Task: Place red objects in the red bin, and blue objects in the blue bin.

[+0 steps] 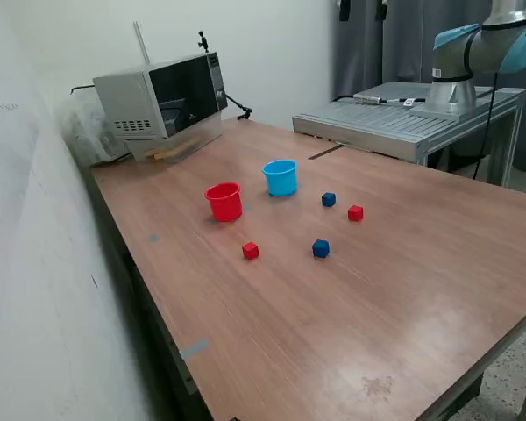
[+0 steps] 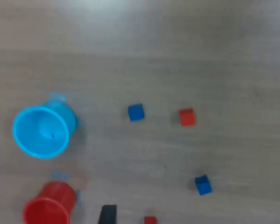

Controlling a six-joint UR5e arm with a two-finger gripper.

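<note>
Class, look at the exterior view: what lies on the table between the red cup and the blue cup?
Tape: between the red cup and the blue cup there is a piece of blue tape; the wrist view agrees.

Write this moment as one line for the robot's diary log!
stage: not started | red cup: empty | blue cup: empty | red cubes: on table | blue cubes: on table | jaws: open

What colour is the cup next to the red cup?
Light blue cup, clearest in the wrist view.
</note>
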